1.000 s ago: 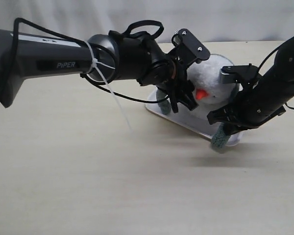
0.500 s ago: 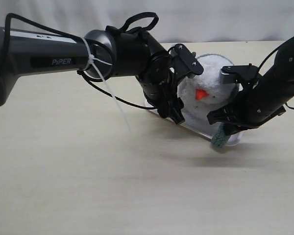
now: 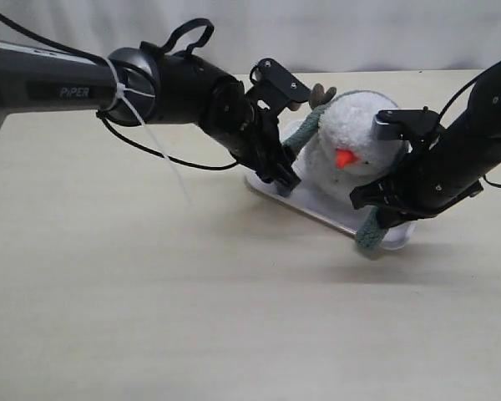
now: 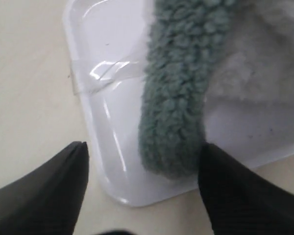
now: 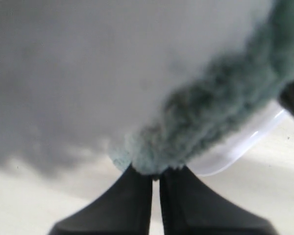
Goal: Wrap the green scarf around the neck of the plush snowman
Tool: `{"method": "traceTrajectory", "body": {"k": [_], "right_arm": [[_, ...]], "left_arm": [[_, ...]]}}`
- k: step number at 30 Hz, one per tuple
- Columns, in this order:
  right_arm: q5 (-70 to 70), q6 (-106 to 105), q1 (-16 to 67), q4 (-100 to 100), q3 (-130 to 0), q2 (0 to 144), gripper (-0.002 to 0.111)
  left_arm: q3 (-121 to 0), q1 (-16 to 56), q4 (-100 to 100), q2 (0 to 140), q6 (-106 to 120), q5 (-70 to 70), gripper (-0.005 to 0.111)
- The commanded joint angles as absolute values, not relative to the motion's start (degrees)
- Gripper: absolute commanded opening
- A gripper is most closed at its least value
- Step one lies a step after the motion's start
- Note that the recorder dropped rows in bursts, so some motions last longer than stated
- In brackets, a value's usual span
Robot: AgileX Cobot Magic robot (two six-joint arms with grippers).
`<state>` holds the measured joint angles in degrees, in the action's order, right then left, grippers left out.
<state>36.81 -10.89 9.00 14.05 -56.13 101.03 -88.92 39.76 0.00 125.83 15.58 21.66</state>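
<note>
The plush snowman [image 3: 355, 138] sits on a white tray [image 3: 317, 214], orange nose facing the camera. The green scarf [image 3: 304, 136] comes off the neck on the left and slants down onto the tray; its other end [image 3: 368, 237] hangs over the tray's front right corner. My left gripper [image 3: 283, 176] stands open just left of the snowman. In the left wrist view the scarf [image 4: 179, 93] ends on the tray [image 4: 100, 122] between the spread fingers of the left gripper [image 4: 143, 193]. My right gripper [image 3: 376, 217] is shut on the scarf [image 5: 220, 100] near its tip, the right gripper [image 5: 156, 188] pinching it below the white body [image 5: 88, 58].
A clear tape strip [image 4: 105, 73] holds the tray to the beige table [image 3: 192, 309]. A brown twig arm [image 3: 321, 93] sticks up behind the left gripper. A pale wall [image 3: 359, 33] backs the table.
My left arm has drawn back to the left, off the snowman's face and the scarf, which now lies uncovered from neck to tray. The right gripper has barely moved.
</note>
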Motion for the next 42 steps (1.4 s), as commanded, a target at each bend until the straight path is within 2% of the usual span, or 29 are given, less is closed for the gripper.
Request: {"method": "traceTrajectory", "body": {"k": [1, 4, 6, 8, 9, 13, 19, 29, 34, 35, 37, 38, 39, 40, 42], "right_arm": [[36.0, -11.8, 8.8, 14.5, -56.0, 100.8, 0.004], [36.1, -11.8, 8.8, 14.5, -56.0, 100.8, 0.004], [36.1, -11.8, 8.8, 14.5, -56.0, 100.8, 0.004], [36.0, -11.8, 8.8, 14.5, -56.0, 100.8, 0.004], [36.0, -11.8, 8.8, 14.5, -56.0, 100.8, 0.004], [35.5, -11.9, 8.8, 14.7, -56.0, 100.1, 0.004], [35.7, -19.1, 8.8, 22.2, -56.0, 97.1, 0.004], [34.9, -19.3, 8.8, 22.2, -53.8, 96.7, 0.004], [32.9, -19.3, 8.8, 22.5, -53.8, 97.0, 0.005], [32.6, -19.3, 8.8, 22.5, -53.8, 97.6, 0.009], [32.6, -19.3, 8.8, 22.7, -53.8, 98.1, 0.024], [32.6, -19.3, 8.8, 22.7, -53.9, 98.1, 0.035], [32.6, -19.3, 8.8, 22.8, -53.9, 98.1, 0.041], [32.6, -19.3, 8.8, 23.3, -53.9, 98.1, 0.048], [32.9, -19.3, 8.8, 23.3, -53.9, 97.6, 0.054]], "left_arm": [[-87.4, 40.7, -4.2, 125.9, 21.2, 15.0, 0.06], [-87.4, 40.6, -5.6, 127.0, 21.0, 13.3, 0.06], [-87.4, 40.6, -6.2, 127.7, 21.0, 12.7, 0.054], [-87.4, 40.7, -6.7, 128.5, 21.0, 12.5, 0.04], [-87.4, 40.7, -7.6, 128.7, 21.0, 12.5, 0.025], [-87.4, 40.7, -8.7, 128.6, 21.0, 12.9, 0.0], [-87.4, 42.2, -12.6, 128.5, 25.7, 17.2, 0.0], [-89.2, 43.5, -46.0, 128.5, 54.5, 27.0, 0.0], [-90.6, 43.5, -46.2, 128.5, 54.3, 27.6, 0.0], [-90.6, 43.4, -46.2, 128.5, 54.2, 27.6, 0.0], [-90.6, 43.1, -44.3, 128.5, 54.2, 28.2, 0.012], [-90.6, 42.7, -42.2, 128.5, 54.2, 29.1, 0.025], [-90.6, 42.5, -41.3, 128.5, 54.0, 29.7, 0.034], [-90.6, 42.0, -40.2, 128.5, 53.6, 30.9, 0.047], [-90.6, 40.6, -39.2, 128.5, 52.5, 32.5, 0.057]]}}
